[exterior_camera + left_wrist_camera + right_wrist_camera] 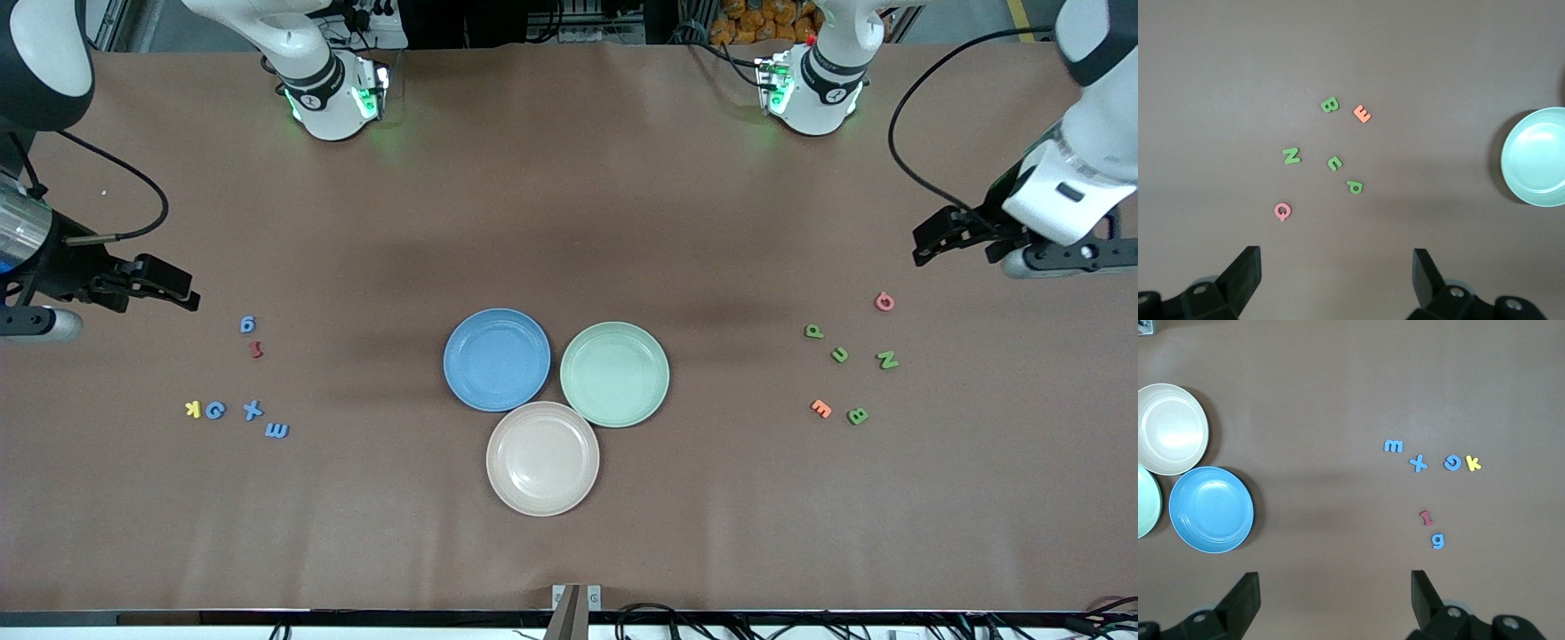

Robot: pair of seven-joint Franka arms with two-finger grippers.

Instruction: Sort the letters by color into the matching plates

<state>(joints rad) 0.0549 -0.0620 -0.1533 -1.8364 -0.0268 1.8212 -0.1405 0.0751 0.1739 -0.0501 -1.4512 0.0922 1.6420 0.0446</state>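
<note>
Three plates touch mid-table: blue [496,359], pale green [614,373] and pinkish-beige [542,458], nearest the front camera. Toward the right arm's end lie several blue letters [253,410], a red one [257,349] and a yellow one [193,409]. Toward the left arm's end lie several green letters [839,355], a pink one [884,301] and an orange one [821,408]. My right gripper [178,286] hovers open and empty over bare table beside the blue letters [1419,463]. My left gripper [926,244] hovers open and empty over bare table beside the green letters [1334,163].
The brown table [569,222] runs wide between the arm bases at the back and the plates. A small mount [576,597] sits at the table's front edge. Black cables hang from both wrists.
</note>
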